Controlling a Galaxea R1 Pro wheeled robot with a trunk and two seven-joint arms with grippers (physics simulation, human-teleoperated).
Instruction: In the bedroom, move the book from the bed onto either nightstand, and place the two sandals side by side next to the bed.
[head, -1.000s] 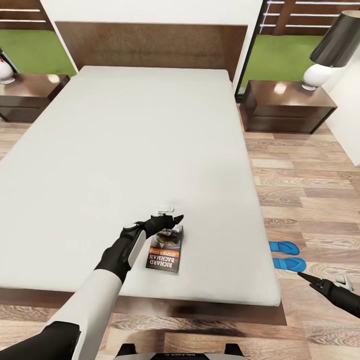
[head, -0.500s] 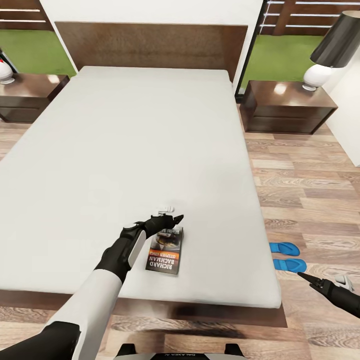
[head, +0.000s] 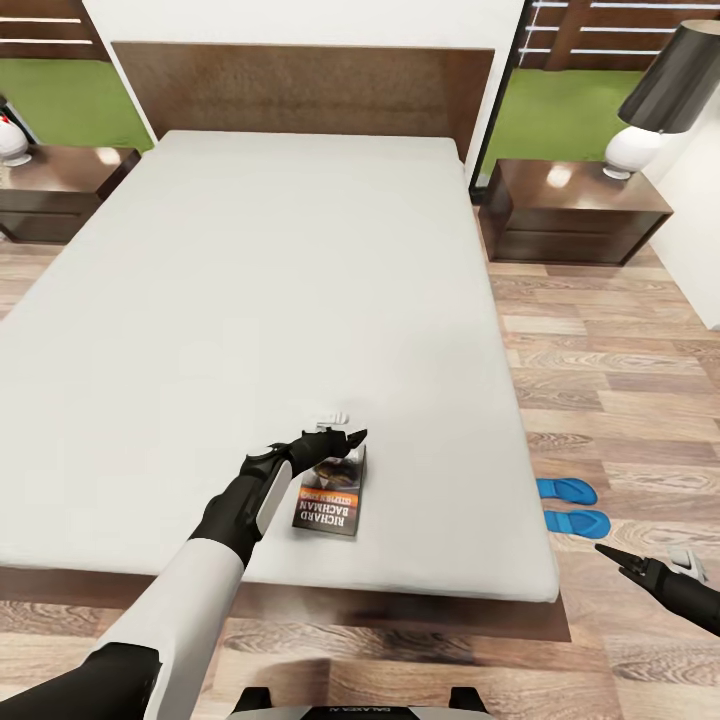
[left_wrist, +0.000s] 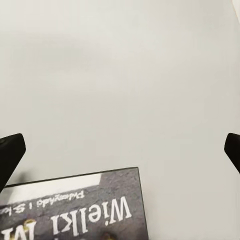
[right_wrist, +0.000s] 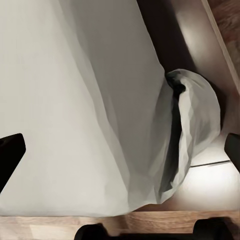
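The book (head: 327, 503) lies flat on the grey mattress of the bed (head: 250, 300), near its front right corner. Its dark cover has an orange band and white lettering. My left gripper (head: 336, 440) hovers over the book's far end, open, with nothing between its fingers. In the left wrist view the book's top edge (left_wrist: 75, 207) lies just short of the open gripper (left_wrist: 120, 147). The two blue sandals (head: 567, 490) (head: 578, 521) lie side by side on the floor beside the bed. My right gripper (head: 612, 555) is open, low near the sandals.
Dark brown nightstands stand either side of the headboard, right (head: 575, 210) and left (head: 55, 190). A lamp (head: 655, 100) with a black shade sits on the right one. Wood-plank floor (head: 620, 380) runs along the bed's right side. A white wall edge (head: 700, 230) stands far right.
The whole picture has slid slightly upward, so the camera moved. Both arms hold the same pose, and the book and sandals lie as before.
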